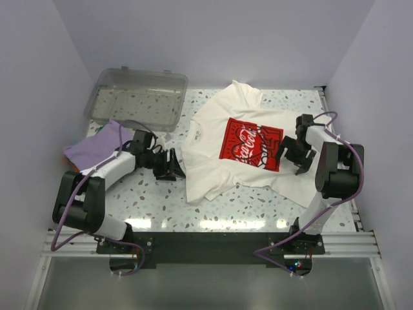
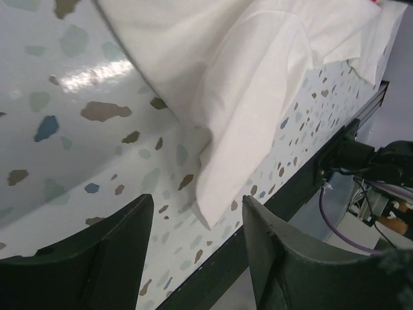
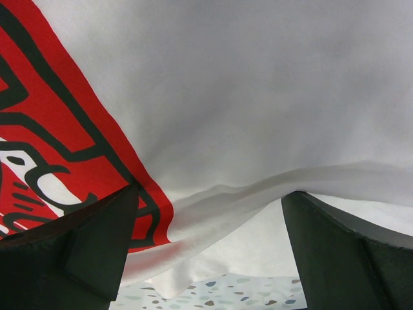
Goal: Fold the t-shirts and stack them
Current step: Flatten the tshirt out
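Observation:
The cream-white t-shirt [image 1: 206, 161] lies spread on the speckled table, its red square logo [image 1: 248, 143] facing up. My left gripper [image 1: 171, 165] is at the shirt's left edge. It is open, and in the left wrist view a loose corner of white cloth [image 2: 213, 194] lies on the table just ahead of the gap in my left gripper [image 2: 197, 198], pinched by nothing. My right gripper [image 1: 293, 155] hangs over the shirt's right side, open wide. A raised fold of white cloth [image 3: 258, 187] runs across between its fingers, beside the logo [image 3: 58, 110]. The lavender t-shirt [image 1: 90, 150] lies crumpled at the far left.
A clear plastic bin [image 1: 142, 73] stands at the back left, behind the lavender shirt. Bare speckled table [image 1: 148, 194] lies in front of the white shirt. The table's dark front edge [image 2: 258, 219] runs close to the left gripper. White walls close in both sides.

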Controlling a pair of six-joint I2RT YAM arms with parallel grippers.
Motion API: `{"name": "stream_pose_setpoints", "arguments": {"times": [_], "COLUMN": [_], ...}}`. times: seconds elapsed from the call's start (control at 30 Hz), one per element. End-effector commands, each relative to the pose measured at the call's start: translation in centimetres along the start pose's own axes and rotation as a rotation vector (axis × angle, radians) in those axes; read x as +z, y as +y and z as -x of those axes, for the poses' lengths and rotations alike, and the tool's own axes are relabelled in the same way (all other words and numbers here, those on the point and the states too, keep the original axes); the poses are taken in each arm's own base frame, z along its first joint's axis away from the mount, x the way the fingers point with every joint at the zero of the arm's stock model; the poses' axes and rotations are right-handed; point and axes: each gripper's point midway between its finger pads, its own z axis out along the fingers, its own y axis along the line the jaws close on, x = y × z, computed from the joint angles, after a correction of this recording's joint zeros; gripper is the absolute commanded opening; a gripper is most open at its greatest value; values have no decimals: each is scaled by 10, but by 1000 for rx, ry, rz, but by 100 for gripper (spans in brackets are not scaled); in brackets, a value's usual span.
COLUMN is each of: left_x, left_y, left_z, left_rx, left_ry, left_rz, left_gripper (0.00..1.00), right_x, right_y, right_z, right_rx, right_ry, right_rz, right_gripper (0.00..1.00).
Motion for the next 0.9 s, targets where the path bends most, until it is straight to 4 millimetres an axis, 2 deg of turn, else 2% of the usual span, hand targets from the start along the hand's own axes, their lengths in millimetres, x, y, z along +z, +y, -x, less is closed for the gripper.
{"name": "stream_pose_setpoints", "arguments": {"times": [0.0,0.1,0.17,0.2,0.3,0.4,0.67,0.87], "left_x": [-1,12,15,16,13,12,31,43], "left_y": [-29,-32,-25,-16,-8,-5,-18,-22], "left_z": [-28,-57,-61,-60,-51,-45,-41,-30], "left_rx": [135,133,101,80,67,63,58,63], "left_ry": [90,156,154,137,106,92,84,89], "left_rz": [-34,-17,18,68,151,187,74,41], "left_gripper": [63,66,66,66,66,66,70,66], "right_x": [-2,1,1,1,0,0,2,1], "right_y": [3,4,4,4,2,1,4,2], "right_z": [3,2,1,0,1,0,0,-2], "right_rx": [-11,-3,-3,-5,-14,-19,-6,-17], "right_ry": [-3,5,9,12,4,6,10,8], "right_rz": [10,14,14,13,8,4,20,16], "right_gripper": [95,95,95,95,95,95,95,95]}}
